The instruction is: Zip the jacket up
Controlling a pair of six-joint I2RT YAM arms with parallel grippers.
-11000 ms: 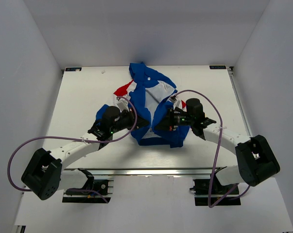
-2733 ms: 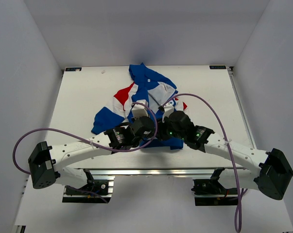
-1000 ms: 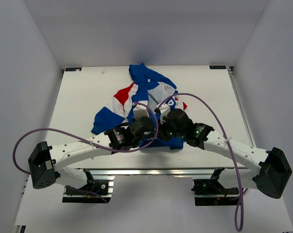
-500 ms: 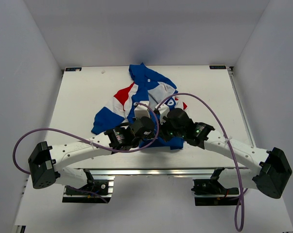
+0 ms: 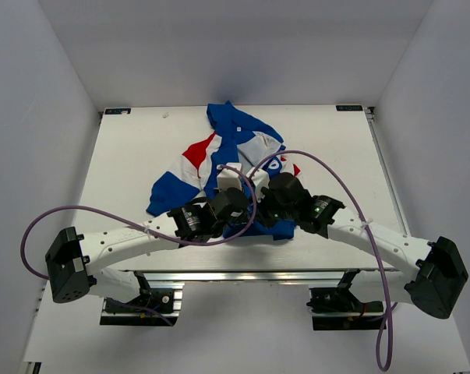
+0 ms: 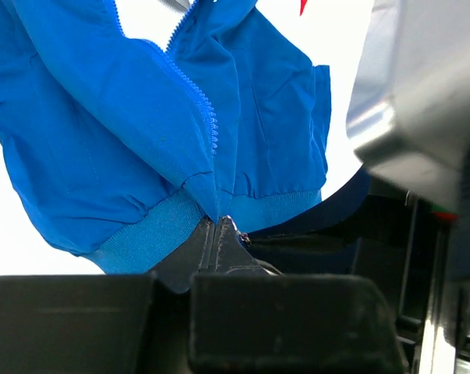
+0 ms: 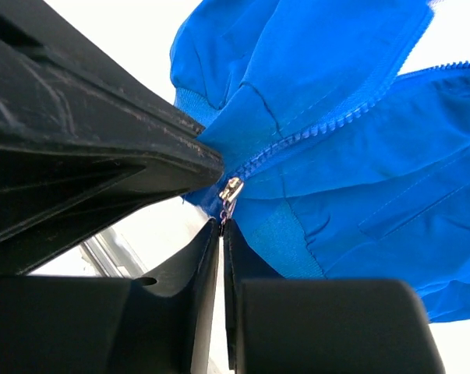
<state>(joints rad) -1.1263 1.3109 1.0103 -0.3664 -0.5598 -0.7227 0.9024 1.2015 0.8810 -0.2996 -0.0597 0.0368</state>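
The blue jacket (image 5: 236,148) with red and white panels lies crumpled at the table's middle. Both grippers meet at its near hem. My left gripper (image 6: 217,220) is shut on the hem (image 6: 153,234) at the bottom of the zipper teeth (image 6: 209,128). My right gripper (image 7: 223,224) is shut on the pull tab of the silver zipper slider (image 7: 231,189), which sits at the bottom end of the zipper (image 7: 312,128). In the top view the left gripper (image 5: 239,204) and the right gripper (image 5: 263,204) are nearly touching over the hem.
The white table (image 5: 125,156) ends in a metal rail (image 5: 235,274) at the near edge. Purple cables (image 5: 79,210) loop from both arms. White walls close in at left, right and back.
Over the last second both wrists have shifted slightly toward the near edge with the hem. Eleven seconds ago the jacket lay open with the grippers apart on each front panel.
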